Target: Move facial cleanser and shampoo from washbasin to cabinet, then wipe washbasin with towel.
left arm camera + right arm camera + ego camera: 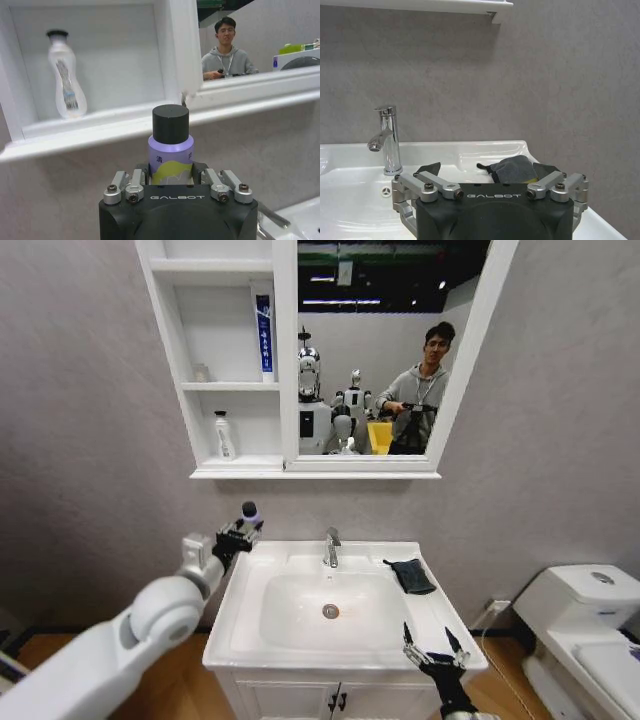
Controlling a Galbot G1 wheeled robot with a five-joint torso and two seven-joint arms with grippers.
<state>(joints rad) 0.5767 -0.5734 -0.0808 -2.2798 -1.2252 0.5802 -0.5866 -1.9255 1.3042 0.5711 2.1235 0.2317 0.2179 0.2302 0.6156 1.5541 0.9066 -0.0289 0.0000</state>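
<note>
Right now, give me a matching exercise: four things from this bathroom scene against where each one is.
Things:
1. purple bottle
2. towel
3. white bottle
4. blue-and-white tube

Places:
A. washbasin rim, right of the tap
B. lowest cabinet shelf
C. in the left gripper
D. middle cabinet shelf

Pairs: 1-C, 2-A, 3-B, 4-D

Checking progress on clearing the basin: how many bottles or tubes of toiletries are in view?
3. A white bottle stands in the cabinet's bottom niche, a blue-striped tube in the middle niche, and a black-capped purple bottle is gripped in the left claw below the cabinet.
</note>
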